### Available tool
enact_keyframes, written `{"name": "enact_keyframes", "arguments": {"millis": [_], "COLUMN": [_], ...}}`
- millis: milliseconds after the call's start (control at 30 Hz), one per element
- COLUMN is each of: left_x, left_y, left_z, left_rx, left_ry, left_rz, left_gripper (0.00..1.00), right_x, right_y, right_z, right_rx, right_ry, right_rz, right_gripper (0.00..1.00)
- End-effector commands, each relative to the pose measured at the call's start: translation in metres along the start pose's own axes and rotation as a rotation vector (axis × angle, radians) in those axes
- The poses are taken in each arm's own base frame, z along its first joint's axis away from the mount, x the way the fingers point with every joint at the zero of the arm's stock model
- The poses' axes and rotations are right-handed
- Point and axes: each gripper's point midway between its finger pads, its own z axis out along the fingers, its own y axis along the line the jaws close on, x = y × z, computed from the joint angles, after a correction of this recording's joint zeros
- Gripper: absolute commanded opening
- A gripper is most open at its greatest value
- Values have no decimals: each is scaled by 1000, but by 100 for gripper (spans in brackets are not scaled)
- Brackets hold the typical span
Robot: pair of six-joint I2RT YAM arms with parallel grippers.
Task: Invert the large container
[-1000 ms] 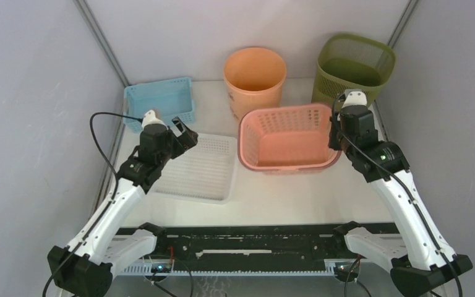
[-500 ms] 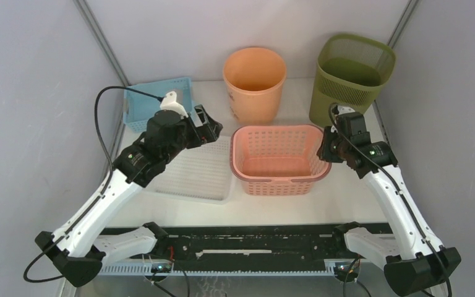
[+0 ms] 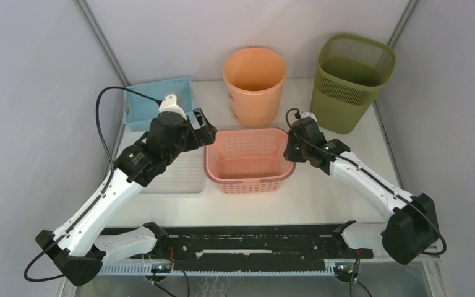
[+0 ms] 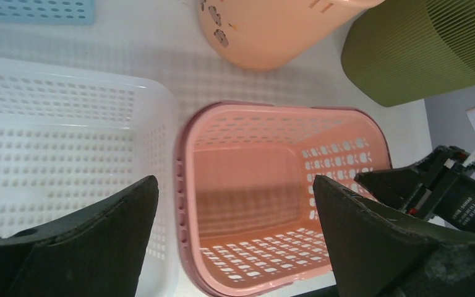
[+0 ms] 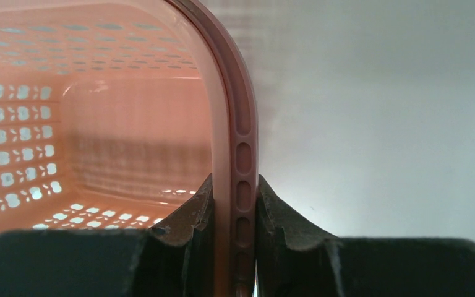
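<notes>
The pink perforated basket (image 3: 247,162) stands upright, opening up, at the table's middle; its left edge meets the white tray (image 3: 174,176). My right gripper (image 3: 292,148) is shut on the basket's right rim (image 5: 238,124), one finger inside and one outside (image 5: 235,210). My left gripper (image 3: 201,129) is open and empty, hovering above the basket's left rim. In the left wrist view the basket (image 4: 272,198) lies between the spread fingers (image 4: 235,247), apart from both, and the right gripper (image 4: 433,185) shows at the basket's right side.
An orange bucket (image 3: 255,83) and an olive-green mesh bin (image 3: 351,80) stand at the back. A blue basket (image 3: 151,102) sits back left. The white tray lies under the left arm. Grey walls close in both sides.
My right gripper has pulled the pink basket left, against the white tray. My left arm has swung right and now hovers over the basket's left rim.
</notes>
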Motion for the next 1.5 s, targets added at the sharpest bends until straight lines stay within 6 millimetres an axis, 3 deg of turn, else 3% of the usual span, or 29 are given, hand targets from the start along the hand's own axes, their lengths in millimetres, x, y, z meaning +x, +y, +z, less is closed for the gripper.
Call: {"name": "enact_keyframes", "arguments": {"millis": [0, 100, 267, 367, 467, 533, 567, 733, 967, 1100, 1300, 1467], "left_x": [-27, -28, -19, -11, -4, 2, 5, 17, 50, 71, 100, 119], "left_y": [-7, -8, -18, -27, -39, -49, -55, -85, -126, -144, -166, -159], "left_z": [-19, -20, -10, -1, 6, 10, 12, 17, 31, 47, 77, 101], "left_rx": [25, 30, 64, 88, 121, 145, 158, 206, 226, 210, 116, -1], "left_ry": [-74, -71, -27, 10, 41, 68, 84, 144, 251, 316, 375, 398], "left_rz": [4, 7, 5, -5, -5, -15, -26, -16, -63, -95, -14, 18], "left_gripper": [100, 100, 100, 100, 100, 100, 100, 100, 100, 100, 100, 100], "right_x": [-29, -27, -19, -15, -16, -20, -23, -37, -46, -38, -19, -12], "right_y": [60, 84, 108, 112, 101, 98, 95, 73, -4, -26, -36, -38], "right_z": [13, 21, 21, 15, 4, -9, -15, -54, -107, -110, -98, -96], "right_rx": [-124, -146, -185, -186, -155, -173, -178, -181, -78, -51, -79, -114], "right_ry": [-82, -62, -41, -45, -55, -76, -86, -154, -287, -294, -268, -267], "right_rz": [50, 17, 11, 0, 4, 4, 9, 17, 98, 128, 148, 160], "right_gripper": [0, 0, 1, 26, 63, 94, 99, 100, 97, 95, 93, 92]}}
